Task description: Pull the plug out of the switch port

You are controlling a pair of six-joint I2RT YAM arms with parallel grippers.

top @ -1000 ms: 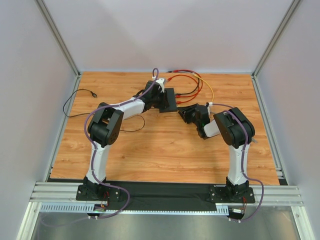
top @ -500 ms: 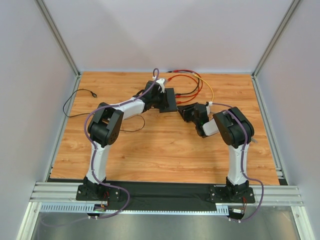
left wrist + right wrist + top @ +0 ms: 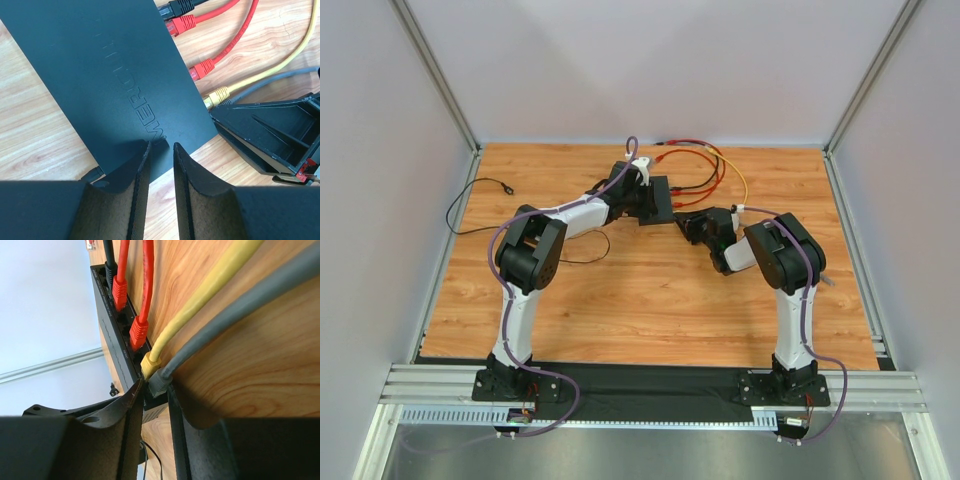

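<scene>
The switch (image 3: 660,198) is a flat black box at the middle back of the table. It fills the left wrist view (image 3: 110,70). Along its socket side (image 3: 114,325) sit a black plug, two red plugs (image 3: 138,332), a yellow plug (image 3: 149,364) and a grey plug (image 3: 159,382) at the end port. My right gripper (image 3: 155,391) is closing on the grey plug, which still sits in its port. My left gripper (image 3: 161,152) rests over the switch's near corner, jaws a narrow gap apart with nothing between them.
Red cables (image 3: 705,168) and a yellow cable (image 3: 741,180) loop from the switch toward the back right. A thin black cable (image 3: 478,188) lies at the left edge. The right gripper's body (image 3: 272,132) is close beside the switch's corner. White walls enclose the table.
My right gripper has moved a little left, closer to the switch's socket side. The left arm and the switch have not moved.
</scene>
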